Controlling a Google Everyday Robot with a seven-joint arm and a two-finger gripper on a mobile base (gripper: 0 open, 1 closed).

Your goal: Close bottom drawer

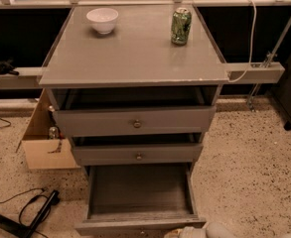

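Note:
The grey cabinet (135, 58) has three drawers, all pulled out by different amounts. The bottom drawer (140, 190) is pulled out the farthest and its grey wood-grain inside is empty. Its low front (135, 226) lies at the lower edge of the view; its knob is not clearly visible. The middle drawer (137, 154) and the top drawer (135, 122) are each slightly open, each with a small round knob. My gripper (200, 230) shows only as a pale shape at the bottom edge, just right of the bottom drawer's front right corner.
A white bowl (102, 20) and a green can (181, 26) stand on the cabinet top. An open cardboard box (43, 145) sits on the floor to the left. Black cables and a dark bar (28, 217) lie at the lower left. A white rail (254, 73) runs at the right.

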